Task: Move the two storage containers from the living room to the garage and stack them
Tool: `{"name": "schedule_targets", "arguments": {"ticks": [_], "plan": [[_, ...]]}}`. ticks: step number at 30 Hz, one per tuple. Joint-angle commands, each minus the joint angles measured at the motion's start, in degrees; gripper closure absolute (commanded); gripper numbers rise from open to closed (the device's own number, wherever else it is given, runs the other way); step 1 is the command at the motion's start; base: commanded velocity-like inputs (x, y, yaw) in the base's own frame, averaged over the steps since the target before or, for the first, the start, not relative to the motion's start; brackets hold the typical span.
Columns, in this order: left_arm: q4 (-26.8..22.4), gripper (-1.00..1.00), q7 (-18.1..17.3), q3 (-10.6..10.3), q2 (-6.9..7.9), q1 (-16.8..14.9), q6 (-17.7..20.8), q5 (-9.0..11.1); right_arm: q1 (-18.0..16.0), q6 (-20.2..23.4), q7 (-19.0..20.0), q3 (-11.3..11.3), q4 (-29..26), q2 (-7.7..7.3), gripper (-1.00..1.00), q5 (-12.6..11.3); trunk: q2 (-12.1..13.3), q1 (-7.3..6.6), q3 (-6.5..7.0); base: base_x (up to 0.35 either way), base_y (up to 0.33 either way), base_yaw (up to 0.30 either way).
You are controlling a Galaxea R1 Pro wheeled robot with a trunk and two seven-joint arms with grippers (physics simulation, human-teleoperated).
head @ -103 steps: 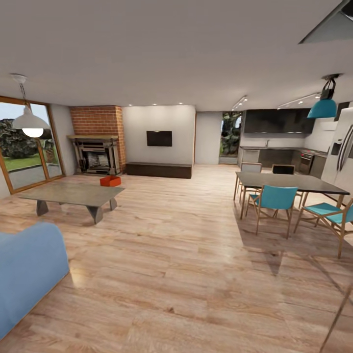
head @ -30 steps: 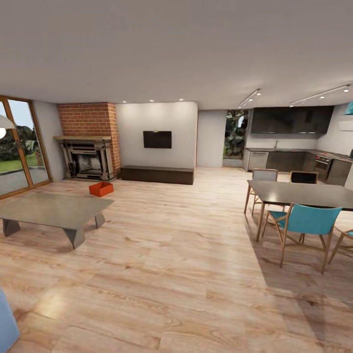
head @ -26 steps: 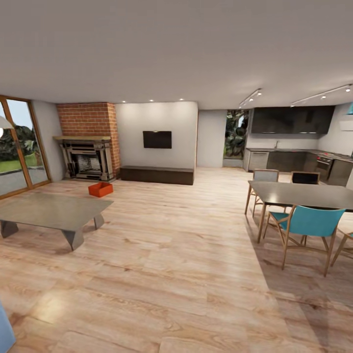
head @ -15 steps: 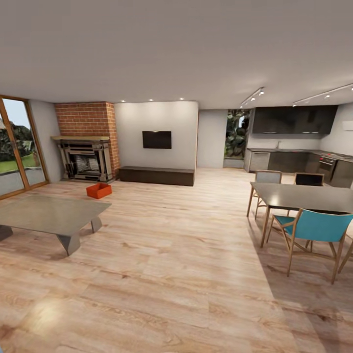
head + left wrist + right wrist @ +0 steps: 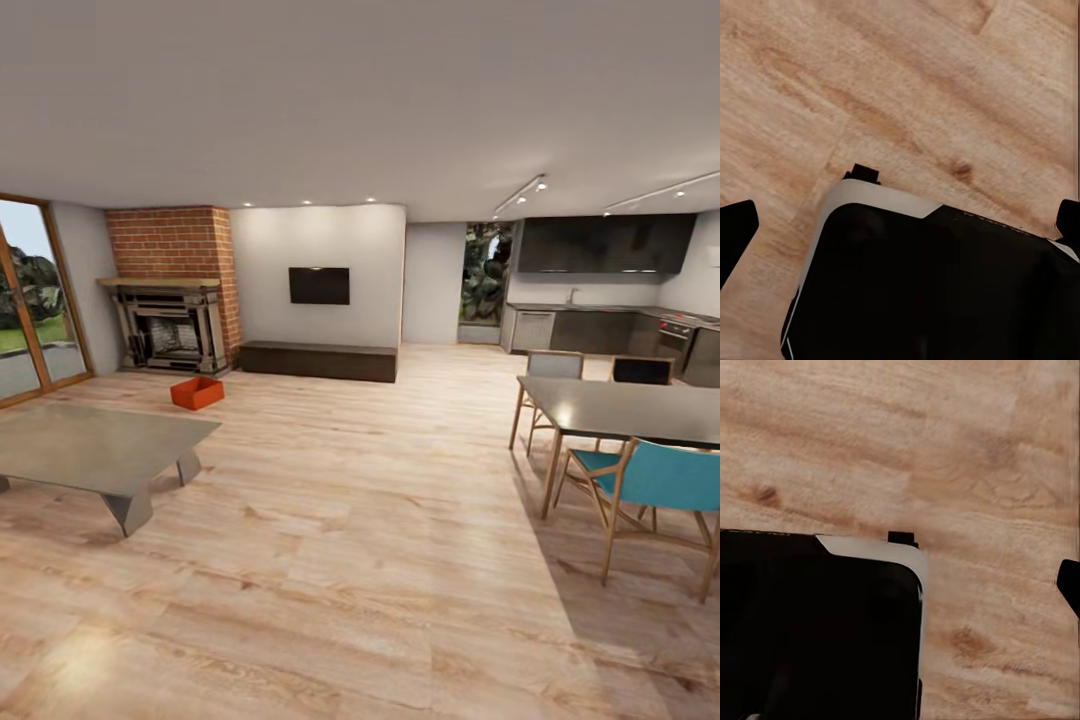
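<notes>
the robot is out on the living room's wood-plank floor [image 5: 360, 520], both arms hanging over its own base [image 5: 930, 285], probably tucked for driving. left gripper [image 5: 900, 225] is spread wide with nothing between the tips; the right, i cannot tell. 1 orange-red storage container [image 5: 196, 392] sits by the brick fireplace [image 5: 172, 290], beyond the low table [image 5: 95, 450]. open floor runs between that table and the dining table [image 5: 630, 410].

Orange-red storage container [image 5: 196, 392] before fireplace [image 5: 170, 328]
</notes>
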Motion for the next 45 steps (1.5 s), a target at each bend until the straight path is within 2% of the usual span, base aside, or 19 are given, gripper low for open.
{"name": "schedule_targets", "arguments": {"ticks": [1,7,35,36,37,45], "plan": [[-0.01,-1.00,0.13,-0.49,-0.03,-0.02,0.07,0.44,-0.04,-0.25,-0.17,-0.21,0.11,-0.12,-1.00,-0.40,-0.03,0.05,-0.02,0.323,0.000,0.000],[-0.01,-1.00,0.09,-0.49,-0.06,-0.04,0.20,0.42,-0.04,-0.26,-0.63,-0.50,0.11,-0.33,-1.00,-1.65,-0.03,0.05,-0.02,0.323,0.000,0.000],[-0.01,-1.00,-0.42,-0.49,0.02,-0.02,0.42,0.39,-0.04,-0.17,-0.71,-0.50,0.11,-0.16,-1.00,-1.62,-0.03,0.05,-0.02,0.323,0.005,0.000],[-0.01,-1.00,-0.43,-0.52,0.07,-0.03,0.55,0.41,-0.04,-0.17,-0.71,-0.50,0.11,-0.18,-1.00,-1.62,-0.03,0.05,-0.02,0.323,0.092,0.000],[-0.06,-1.00,-0.46,-0.57,0.17,-0.02,2.45,0.31,-0.04,-0.17,-0.70,-0.50,0.11,-0.20,-1.00,-1.62,-0.03,0.05,-0.02,0.322,0.111,0.000],[-0.10,-1.00,-0.45,-0.58,0.20,-0.01,3.65,0.21,-0.04,-0.17,-0.70,-0.50,0.11,-0.20,-1.00,-1.62,-0.03,0.05,-0.02,0.323,0.115,0.000]]}}
